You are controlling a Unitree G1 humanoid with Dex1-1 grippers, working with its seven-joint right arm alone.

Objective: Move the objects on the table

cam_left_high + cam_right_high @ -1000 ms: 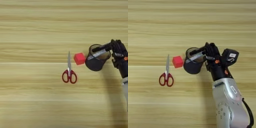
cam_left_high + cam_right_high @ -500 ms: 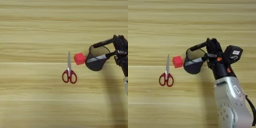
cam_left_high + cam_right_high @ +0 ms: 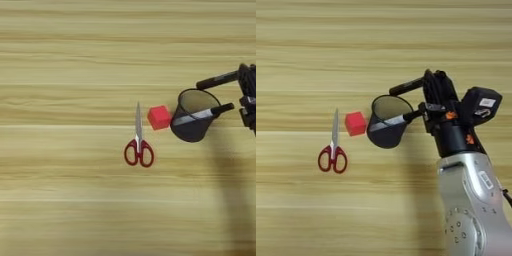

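Note:
A black wire-mesh pen cup [image 3: 387, 131] stands on the wooden table [image 3: 60, 60], right of centre. The grey-white marker [image 3: 387, 123] lies slanted inside it, its black cap poking over the cup's right rim toward my hand. My right gripper [image 3: 411, 100] hovers just right of the cup and is nearly closed. The black marker it holds reaches left above the cup's far rim, apart from the grey-white marker. In the left eye view the cup [image 3: 191, 122] and marker [image 3: 192, 117] show near the right edge.
A small red cube [image 3: 159, 117] sits right against the cup's left side. Red-handled scissors [image 3: 138, 145] lie left of the cube, blades pointing away from me. My silver forearm [image 3: 471, 200] fills the lower right of the right eye view.
My fingers have stayed nearly closed, and the grey-white marker rests in the cup. My hand has drawn back a little to the right. Cup, cube and scissors have stayed put.

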